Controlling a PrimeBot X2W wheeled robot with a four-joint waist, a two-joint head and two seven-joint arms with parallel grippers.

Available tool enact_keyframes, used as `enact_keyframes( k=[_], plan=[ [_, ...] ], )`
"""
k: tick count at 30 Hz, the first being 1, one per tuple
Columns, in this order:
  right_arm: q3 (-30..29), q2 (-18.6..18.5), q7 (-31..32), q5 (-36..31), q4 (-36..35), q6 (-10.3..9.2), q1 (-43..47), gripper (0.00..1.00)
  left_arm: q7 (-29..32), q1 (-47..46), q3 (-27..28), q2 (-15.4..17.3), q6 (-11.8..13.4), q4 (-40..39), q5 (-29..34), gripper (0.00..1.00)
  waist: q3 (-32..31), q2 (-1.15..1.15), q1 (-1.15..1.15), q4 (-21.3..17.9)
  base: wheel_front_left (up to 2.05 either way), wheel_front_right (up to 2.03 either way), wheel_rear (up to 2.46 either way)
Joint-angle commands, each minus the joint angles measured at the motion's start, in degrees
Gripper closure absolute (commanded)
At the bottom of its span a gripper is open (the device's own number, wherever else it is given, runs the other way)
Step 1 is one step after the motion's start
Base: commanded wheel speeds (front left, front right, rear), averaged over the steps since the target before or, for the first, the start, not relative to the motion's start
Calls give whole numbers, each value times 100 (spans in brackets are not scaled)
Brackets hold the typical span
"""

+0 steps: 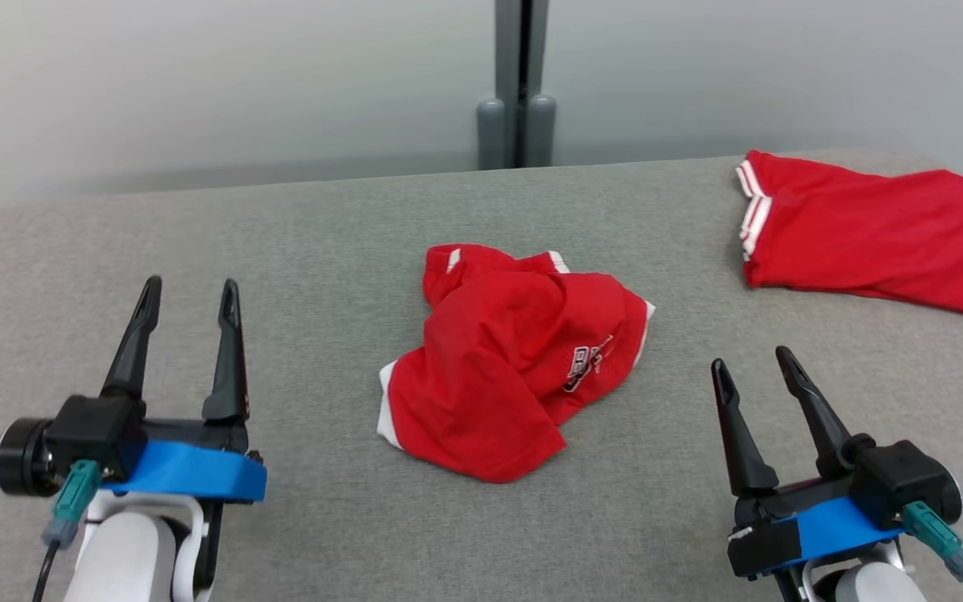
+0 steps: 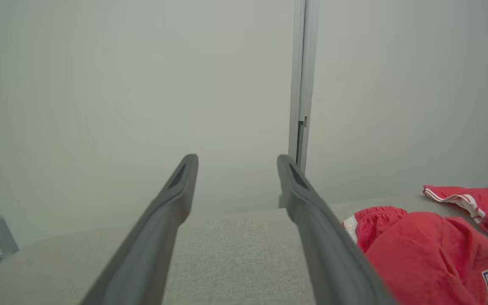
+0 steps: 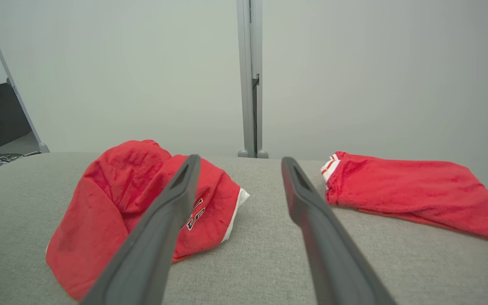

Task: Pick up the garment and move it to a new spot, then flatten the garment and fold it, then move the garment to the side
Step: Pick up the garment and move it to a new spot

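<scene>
Grey table (image 1: 323, 217), crumpled red garment (image 1: 506, 359) lengthwise near-left to far-right; left pincer (image 1: 189, 297), right pincer (image 1: 753, 361) spread, empty.

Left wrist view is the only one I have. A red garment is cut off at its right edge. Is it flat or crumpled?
Observer: Crumpled. The garment lies in a heap at the middle of the table.
Operator: Where is the other arm?
Observer: The right gripper is to the right of the heap, open and holding nothing.
Operator: And the red piece farther away?
Observer: The second garment lies folded flat at the far right corner, apart from the heap.
</scene>
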Motion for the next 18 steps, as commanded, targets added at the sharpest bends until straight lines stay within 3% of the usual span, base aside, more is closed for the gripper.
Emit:
enact_keyframes(
  k=[1,18],
  plan=[
    [-43,-5,-18,-23,23,1,29,0,-13,130,82,-53,-27,-59,84,0,3,1,0,81,0,0,0],
    [-498,-5,-18,-101,380,1,387,0,-14,1391,938,-418,-186,-111,556,0,-447,1,0,523,0,0,0]
  ],
)
